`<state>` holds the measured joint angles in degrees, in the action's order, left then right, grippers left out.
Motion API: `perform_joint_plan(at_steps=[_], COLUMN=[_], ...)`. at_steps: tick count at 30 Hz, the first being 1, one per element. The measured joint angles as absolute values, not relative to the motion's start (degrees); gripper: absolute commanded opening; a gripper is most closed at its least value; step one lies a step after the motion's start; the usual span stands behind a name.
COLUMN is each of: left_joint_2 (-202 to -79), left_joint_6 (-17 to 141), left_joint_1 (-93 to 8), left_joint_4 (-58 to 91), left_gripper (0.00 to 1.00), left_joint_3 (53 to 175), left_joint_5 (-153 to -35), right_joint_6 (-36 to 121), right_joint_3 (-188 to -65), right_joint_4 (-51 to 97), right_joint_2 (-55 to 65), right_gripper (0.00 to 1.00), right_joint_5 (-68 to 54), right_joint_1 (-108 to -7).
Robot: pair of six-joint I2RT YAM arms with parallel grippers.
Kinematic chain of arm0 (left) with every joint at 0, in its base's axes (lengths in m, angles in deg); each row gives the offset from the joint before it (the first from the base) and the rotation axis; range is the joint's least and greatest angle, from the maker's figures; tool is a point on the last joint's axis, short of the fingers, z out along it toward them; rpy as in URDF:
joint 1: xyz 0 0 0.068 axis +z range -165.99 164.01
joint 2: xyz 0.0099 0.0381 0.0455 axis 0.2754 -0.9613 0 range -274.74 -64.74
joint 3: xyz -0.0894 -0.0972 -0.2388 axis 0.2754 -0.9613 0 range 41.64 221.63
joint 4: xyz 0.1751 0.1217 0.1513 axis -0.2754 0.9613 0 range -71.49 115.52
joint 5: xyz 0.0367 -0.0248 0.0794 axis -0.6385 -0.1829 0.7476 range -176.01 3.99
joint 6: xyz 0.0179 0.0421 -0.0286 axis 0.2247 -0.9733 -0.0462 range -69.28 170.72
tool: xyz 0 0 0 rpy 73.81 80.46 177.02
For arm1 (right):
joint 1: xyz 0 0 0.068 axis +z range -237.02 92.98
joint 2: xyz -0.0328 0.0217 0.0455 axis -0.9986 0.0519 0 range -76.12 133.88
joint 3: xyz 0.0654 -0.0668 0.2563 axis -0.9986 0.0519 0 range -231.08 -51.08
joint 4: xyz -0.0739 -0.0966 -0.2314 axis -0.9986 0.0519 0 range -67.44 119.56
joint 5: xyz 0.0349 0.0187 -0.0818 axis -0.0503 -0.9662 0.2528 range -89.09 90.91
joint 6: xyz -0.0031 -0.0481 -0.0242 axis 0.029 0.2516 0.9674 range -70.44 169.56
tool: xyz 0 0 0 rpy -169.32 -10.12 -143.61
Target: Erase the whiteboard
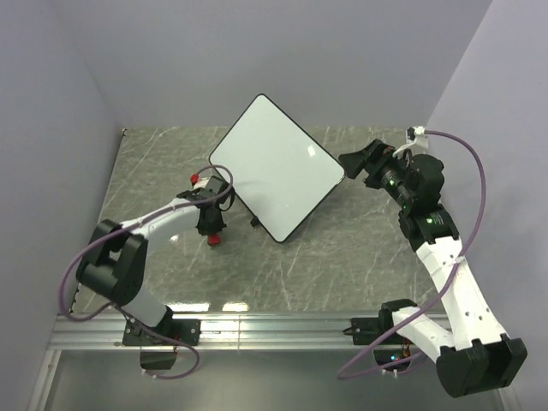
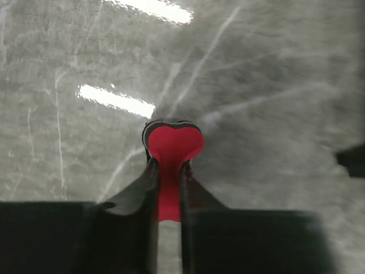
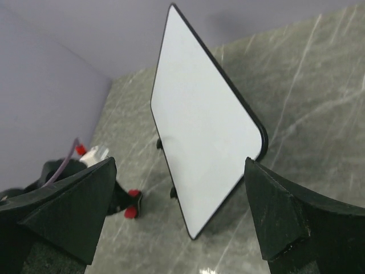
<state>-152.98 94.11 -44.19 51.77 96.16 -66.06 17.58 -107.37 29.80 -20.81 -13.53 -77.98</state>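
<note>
The whiteboard (image 1: 276, 167) lies at an angle in the middle of the grey marble table, and its face looks plain white. My left gripper (image 1: 211, 229) is just off the board's left lower edge, pointing down at the table. It is shut on the small red-and-black eraser (image 1: 213, 241). In the left wrist view the eraser (image 2: 173, 142) bulges out beyond the tips of the left gripper (image 2: 169, 171), close above the table. My right gripper (image 1: 353, 163) stands wide open beside the board's right corner, holding nothing. The whiteboard (image 3: 199, 120) fills the gap in my right gripper (image 3: 179, 165) from a distance.
Lilac walls close in the table at the back and both sides. An aluminium rail (image 1: 274, 330) runs along the near edge between the arm bases. Small black feet (image 1: 254, 223) stick out under the board's lower edge. Purple cables loop beside each arm.
</note>
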Motion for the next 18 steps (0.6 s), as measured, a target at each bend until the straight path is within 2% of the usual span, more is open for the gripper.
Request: perform_joint_plan(at_steps=[1, 2, 6, 8, 10, 12, 18], left_joint_2=[-154.86, -156.02, -159.56, -159.76, -159.74, -159.69, -157.44], left_joint_6=[93.37, 92.98, 91.51, 91.21, 91.38, 91.42, 91.12], left_joint_1=[-43.34, -42.86, -42.49, -42.49, -42.49, -42.55, -42.77], left_joint_4=[51.49, 51.49, 51.97, 52.58, 53.5, 54.61, 59.75], left_gripper=[0.27, 0.41, 0.57, 0.69, 0.71, 0.81, 0.78], left_joint_3=[96.4, 96.77, 100.68, 103.41, 106.47, 109.47, 118.69], left_joint_5=[-66.59, -66.76, -67.55, -67.9, -68.12, -68.16, -67.9], right_joint_6=[17.53, 17.51, 17.69, 17.66, 17.58, 17.44, 17.16], right_joint_3=[-107.24, -107.17, -106.93, -106.93, -106.93, -106.93, -106.82], right_joint_4=[31.7, 33.34, 38.96, 40.66, 41.93, 42.85, 45.3], right_joint_2=[-21.6, -22.43, -26.56, -28.07, -29.08, -29.75, -31.87], right_gripper=[1.0, 1.0, 1.0, 1.0, 1.0, 1.0, 1.0], right_joint_5=[-13.77, -13.85, -13.92, -14.01, -14.25, -14.71, -15.78], right_joint_1=[-77.98, -77.98, -77.9, -77.88, -77.9, -77.88, -77.77])
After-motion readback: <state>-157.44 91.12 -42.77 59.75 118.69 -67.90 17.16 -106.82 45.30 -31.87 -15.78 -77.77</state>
